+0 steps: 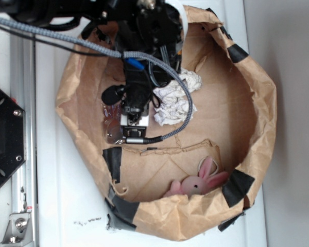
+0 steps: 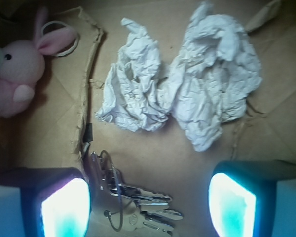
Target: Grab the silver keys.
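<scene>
The silver keys point(image 2: 138, 202) lie fanned on a thin wire ring on the brown paper floor, right beside my left finger and between the two fingers. My gripper point(image 2: 148, 202) is open, its glowing pads point(image 2: 66, 210) wide apart with bare paper toward the right pad. In the exterior view the keys point(image 1: 112, 126) show as a shiny patch left of my gripper point(image 1: 134, 123), which hangs low inside the brown paper bag point(image 1: 257, 103); the arm hides part of them.
Crumpled white paper point(image 2: 187, 84) lies just beyond the keys; it sits right of the arm in the exterior view point(image 1: 174, 100). A pink plush bunny point(image 2: 15, 69) rests at the bag's edge point(image 1: 198, 181). A grey braided cable point(image 1: 180, 110) loops over the paper.
</scene>
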